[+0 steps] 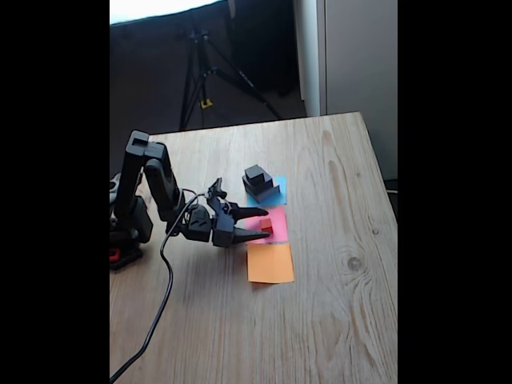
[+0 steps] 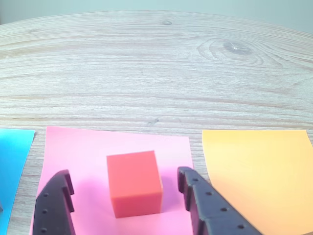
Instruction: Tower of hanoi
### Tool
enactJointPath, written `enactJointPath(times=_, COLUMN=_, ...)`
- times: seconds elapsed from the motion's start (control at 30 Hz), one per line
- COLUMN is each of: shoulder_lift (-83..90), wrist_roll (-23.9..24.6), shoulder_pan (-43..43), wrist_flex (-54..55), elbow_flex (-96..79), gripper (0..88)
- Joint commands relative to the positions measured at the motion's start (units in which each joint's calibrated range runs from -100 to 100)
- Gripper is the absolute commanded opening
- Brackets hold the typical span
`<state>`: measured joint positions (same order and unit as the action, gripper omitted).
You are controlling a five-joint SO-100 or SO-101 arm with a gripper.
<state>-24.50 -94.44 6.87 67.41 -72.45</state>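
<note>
The counter (image 1: 336, 320) is a pale wooden top with three paper squares in a row near its middle, running from the far side toward the near side in the fixed view: blue (image 1: 276, 192), pink (image 1: 278, 220), orange (image 1: 270, 263). The arm (image 1: 148, 192) stands at the counter's left edge in that view and reaches toward the pink square.

Going by size, the bigger blocks sit as one stack (image 1: 258, 184) on the blue square. It is dark and stepped, with a small cube on top; the separate slabs under it are too blurred to count for certain. So the bulk of the tower looks not yet moved.

The red cube (image 2: 134, 182) is off the stack. It sits flat on the pink square, close to that square's middle in the wrist view, apart from the orange square beside it.

The pincer (image 2: 127, 193) is spread wide around the red cube, one finger on either side, with pink paper showing in both gaps. It grips nothing.

My reading is that only the smallest piece has been shifted, one square over. Whether the pincer has just set it down or is about to lift it cannot be told. Nearly all the puzzle is left: the orange square is bare, and every larger block has yet to travel.
</note>
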Motion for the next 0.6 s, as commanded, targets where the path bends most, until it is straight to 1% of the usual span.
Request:
enactJointPath(times=0.0, shoulder_lift=-0.1, wrist_roll=-1.71, shoulder_pan=-1.14, wrist_flex=1.34, elbow_flex=1.63, gripper=21.8)
enactJointPath(times=0.2, shoulder_lift=-1.09, wrist_roll=-4.22, shoulder_pan=-2.14, wrist_flex=1.18, elbow_flex=2.54, gripper=20.0)
enactJointPath(times=0.23, shoulder_lift=-1.32, wrist_roll=-5.22, shoulder_pan=-2.23, wrist_flex=1.1, elbow_flex=2.81, gripper=19.4)
enactJointPath(times=0.57, shoulder_lift=-1.69, wrist_roll=-5.56, shoulder_pan=-2.73, wrist_flex=-0.68, elbow_flex=3.72, gripper=15.6)
